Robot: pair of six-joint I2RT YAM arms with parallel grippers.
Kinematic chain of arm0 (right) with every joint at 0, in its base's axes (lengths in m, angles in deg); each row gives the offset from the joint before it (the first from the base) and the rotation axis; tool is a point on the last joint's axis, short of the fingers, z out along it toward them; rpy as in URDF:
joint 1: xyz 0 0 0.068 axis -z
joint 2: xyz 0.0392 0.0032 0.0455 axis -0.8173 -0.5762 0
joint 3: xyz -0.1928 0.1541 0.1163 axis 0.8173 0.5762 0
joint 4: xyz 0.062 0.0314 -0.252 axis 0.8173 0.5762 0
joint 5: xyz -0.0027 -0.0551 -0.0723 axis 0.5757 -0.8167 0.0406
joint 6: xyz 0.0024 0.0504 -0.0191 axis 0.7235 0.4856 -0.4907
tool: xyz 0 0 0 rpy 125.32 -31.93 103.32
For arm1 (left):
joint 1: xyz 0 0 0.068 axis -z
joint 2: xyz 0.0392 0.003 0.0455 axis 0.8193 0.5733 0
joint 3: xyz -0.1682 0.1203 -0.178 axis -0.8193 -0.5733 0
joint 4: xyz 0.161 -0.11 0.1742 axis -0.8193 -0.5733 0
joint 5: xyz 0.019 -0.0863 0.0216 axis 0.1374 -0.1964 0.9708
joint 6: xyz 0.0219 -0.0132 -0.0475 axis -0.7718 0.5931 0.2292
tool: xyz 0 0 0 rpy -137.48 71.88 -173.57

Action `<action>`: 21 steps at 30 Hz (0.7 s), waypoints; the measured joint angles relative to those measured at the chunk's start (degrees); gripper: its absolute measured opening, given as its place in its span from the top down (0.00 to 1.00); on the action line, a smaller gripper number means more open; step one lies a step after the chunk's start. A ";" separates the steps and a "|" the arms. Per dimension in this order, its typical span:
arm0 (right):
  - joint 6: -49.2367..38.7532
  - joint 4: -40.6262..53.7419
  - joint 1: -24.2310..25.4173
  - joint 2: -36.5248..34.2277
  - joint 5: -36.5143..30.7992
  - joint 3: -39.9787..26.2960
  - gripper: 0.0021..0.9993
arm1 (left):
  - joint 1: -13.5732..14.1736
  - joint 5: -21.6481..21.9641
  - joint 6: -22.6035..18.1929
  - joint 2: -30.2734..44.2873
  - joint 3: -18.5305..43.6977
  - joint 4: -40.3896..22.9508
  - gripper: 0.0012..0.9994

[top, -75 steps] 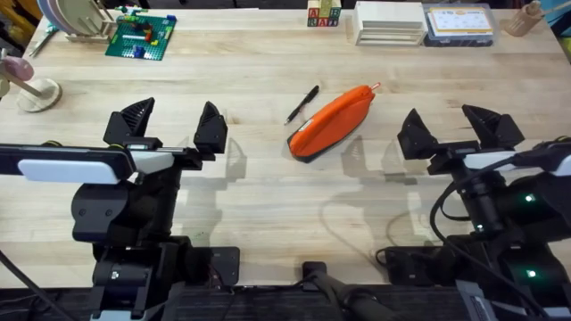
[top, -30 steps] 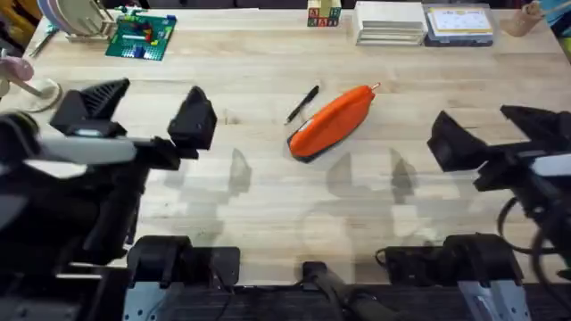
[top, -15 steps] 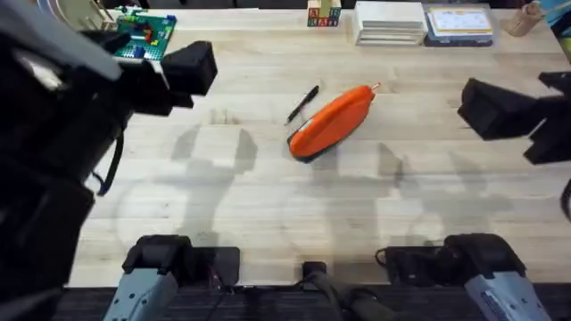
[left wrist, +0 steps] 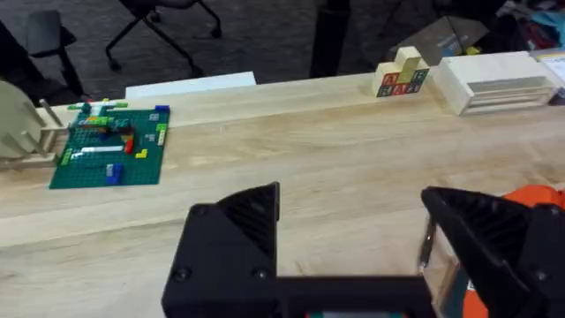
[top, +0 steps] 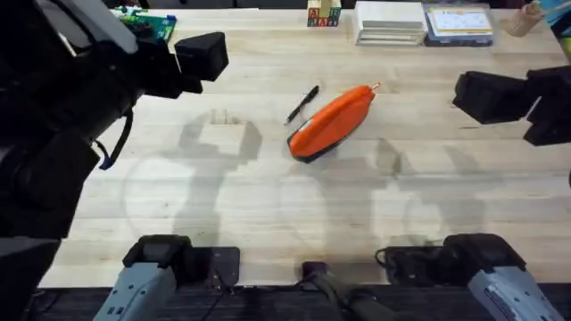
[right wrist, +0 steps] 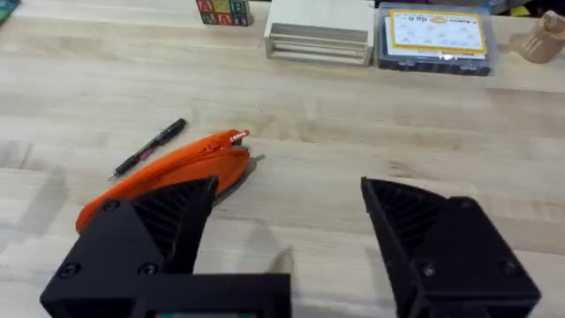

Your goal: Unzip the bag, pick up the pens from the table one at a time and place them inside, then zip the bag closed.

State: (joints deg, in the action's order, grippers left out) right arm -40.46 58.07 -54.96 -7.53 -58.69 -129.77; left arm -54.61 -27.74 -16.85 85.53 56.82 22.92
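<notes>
Now both arms have risen from their low rest near the bases but not moved toward the orange pencil pouch [top: 332, 122], so the approach to the zip is still to come and the pouch looks closed and untouched. The left gripper [left wrist: 353, 238] and the right gripper [right wrist: 287, 234] each stand wide open, holding and touching nothing, one well to either side of the pouch. The pouch lies slantwise mid-table [top: 268, 196] with its red zip pull [right wrist: 235, 136] at the far end, and the slim black pen [top: 302, 104] just beside it on the left arm's side.
</notes>
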 joint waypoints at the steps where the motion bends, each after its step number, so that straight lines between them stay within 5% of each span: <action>1: -0.01 0.00 0.00 -0.01 0.10 -0.01 0.00 | 0.00 -0.18 0.00 0.00 0.00 0.00 0.01; 5: 0.01 0.00 0.00 -0.02 0.51 -0.02 0.00 | 0.00 -2.31 -0.21 0.00 0.04 -0.71 0.01; 8: -0.01 0.00 0.00 -0.02 0.63 -0.04 0.00 | 0.00 -8.95 -3.17 0.00 0.09 -4.30 0.01; 21: 0.00 -0.46 0.00 -0.02 0.71 -0.04 0.00 | 0.37 -26.09 -20.08 0.00 0.28 -15.55 0.01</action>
State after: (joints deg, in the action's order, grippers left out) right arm -40.46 57.62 -54.96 -7.55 -57.98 -129.81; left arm -54.25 -53.83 -36.94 85.53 57.10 7.36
